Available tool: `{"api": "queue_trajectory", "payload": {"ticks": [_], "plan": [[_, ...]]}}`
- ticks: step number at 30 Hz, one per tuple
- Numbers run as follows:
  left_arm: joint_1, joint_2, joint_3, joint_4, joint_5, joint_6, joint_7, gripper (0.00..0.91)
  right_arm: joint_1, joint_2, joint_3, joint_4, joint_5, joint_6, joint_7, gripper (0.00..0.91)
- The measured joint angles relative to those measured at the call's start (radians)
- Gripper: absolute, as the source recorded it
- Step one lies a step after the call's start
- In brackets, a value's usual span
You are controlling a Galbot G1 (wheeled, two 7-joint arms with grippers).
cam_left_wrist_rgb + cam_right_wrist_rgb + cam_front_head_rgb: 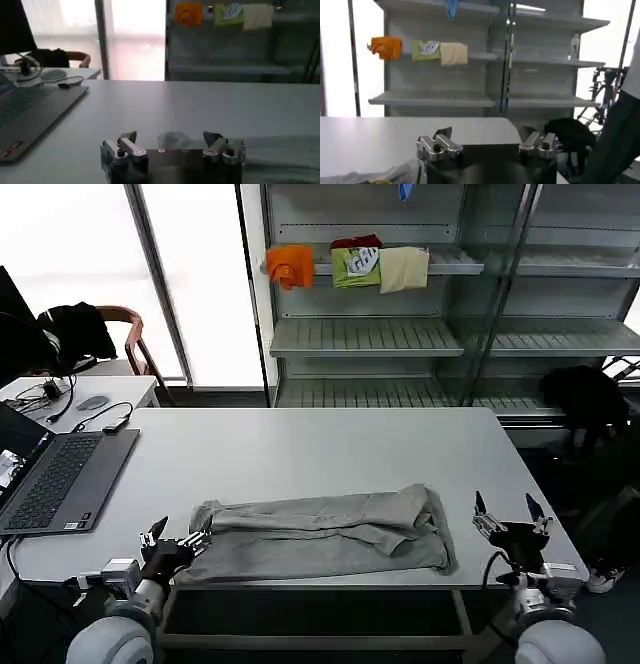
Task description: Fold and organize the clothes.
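Note:
A light grey shirt (320, 534) lies folded into a long band across the front of the table, its edge also in the left wrist view (285, 150) and a corner in the right wrist view (395, 175). My left gripper (178, 539) sits at the band's left end, open, nothing between its fingers (171, 137). My right gripper (510, 516) stands just right of the band's right end, open and empty (487, 137).
An open laptop (55, 474) lies at the table's left with a cable and dongle (113, 424) behind it. Metal shelves (370, 334) at the back hold small orange, green and cream garments (350, 264). A black jacket (585, 399) hangs at the right.

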Motion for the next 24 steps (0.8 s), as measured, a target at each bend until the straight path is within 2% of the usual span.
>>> {"api": "queue_trajectory", "payload": {"ticks": [9,10,11,12,13,14,24], "plan": [[-0.058,-0.129,0.039,0.094,0.013,-0.017,-0.052,0.907,-0.047,0.014,0.063,-0.001,0.023,0.069,-0.073,0.907],[-0.062,-0.138,0.041,0.099,0.015,-0.016,-0.059,0.816,-0.049,0.014,0.066,-0.001,0.025,0.074,-0.080,0.907],[-0.067,-0.146,0.042,0.104,0.015,-0.015,-0.064,0.494,-0.051,0.014,0.069,0.000,0.028,0.078,-0.085,0.907],[-0.072,-0.152,0.044,0.111,0.015,-0.013,-0.071,0.343,-0.052,0.015,0.072,0.000,0.031,0.080,-0.090,0.907],[-0.076,-0.158,0.045,0.118,0.014,-0.013,-0.077,0.121,-0.053,0.015,0.073,0.000,0.034,0.083,-0.094,0.907],[-0.079,-0.163,0.047,0.123,0.013,-0.012,-0.083,0.030,-0.053,0.016,0.074,0.000,0.035,0.085,-0.097,0.907],[-0.077,-0.199,0.073,0.139,0.014,-0.019,-0.101,0.000,-0.048,0.022,0.077,-0.004,0.044,0.096,-0.117,0.907]]}}
